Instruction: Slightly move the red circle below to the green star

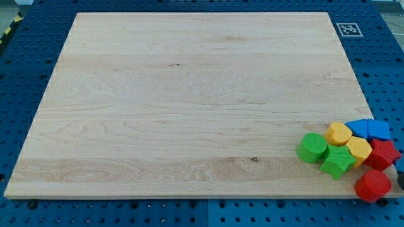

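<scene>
The blocks sit bunched at the board's lower right corner. The red circle (372, 185) is lowest, near the board's bottom right edge. The green star (338, 161) lies up and to its left. A green round block (312, 147) touches the star's left side. Two yellow blocks (339, 133) (358, 149) sit above and right of the star. A red star-like block (382, 154) is right of them. Two blue blocks (358, 127) (379, 130) are at the cluster's top. My tip shows at the right edge of the view.
The wooden board (189, 101) lies on a blue perforated table (25, 57). A black and white marker tag (348, 29) is at the board's upper right corner.
</scene>
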Robot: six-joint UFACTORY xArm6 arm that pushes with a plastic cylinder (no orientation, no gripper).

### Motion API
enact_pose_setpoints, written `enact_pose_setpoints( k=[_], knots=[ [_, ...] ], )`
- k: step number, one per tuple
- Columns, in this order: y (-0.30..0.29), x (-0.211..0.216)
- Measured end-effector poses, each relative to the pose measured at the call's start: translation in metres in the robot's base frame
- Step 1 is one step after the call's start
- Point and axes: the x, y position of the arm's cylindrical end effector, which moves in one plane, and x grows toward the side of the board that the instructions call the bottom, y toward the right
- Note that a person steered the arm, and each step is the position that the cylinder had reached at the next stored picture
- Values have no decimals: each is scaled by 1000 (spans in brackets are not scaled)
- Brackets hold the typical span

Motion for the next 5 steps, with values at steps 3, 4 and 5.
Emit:
enact_pose_setpoints(
  k=[3, 4, 5],
  knots=[
    [-5, 0],
    [-16, 0],
    [-20, 0]
  ],
)
